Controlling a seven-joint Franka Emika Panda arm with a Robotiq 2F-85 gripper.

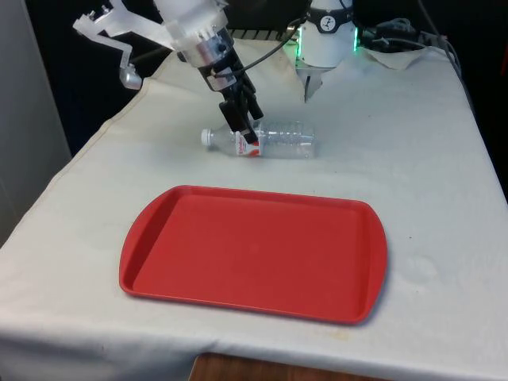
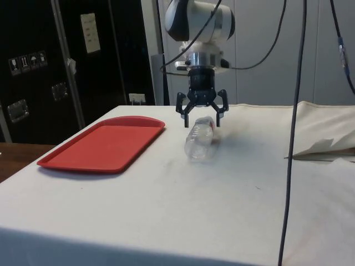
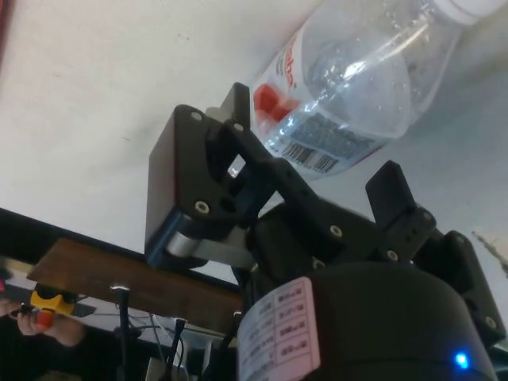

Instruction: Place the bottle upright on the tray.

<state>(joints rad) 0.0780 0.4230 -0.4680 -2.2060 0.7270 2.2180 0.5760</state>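
Note:
A clear plastic water bottle [image 1: 274, 141] with a white cap [image 1: 206, 136] and a red-and-white label lies on its side on the white cloth, beyond the tray's far edge. The cap points to the front view's left. My gripper [image 1: 246, 123] is open and hangs low over the bottle's label end, one finger on each side of it [image 2: 201, 121]. In the wrist view the bottle [image 3: 357, 79] lies just past the black fingers [image 3: 230, 127], which do not clamp it. The red tray [image 1: 254, 246] lies flat with nothing on it [image 2: 105, 141].
Bunched cloth and cables [image 1: 401, 44] sit at the far right corner by the robot's base. A black cable [image 2: 291, 111] hangs down in front of the side view. A fold of cloth [image 2: 324, 138] lies to the bottle's right there.

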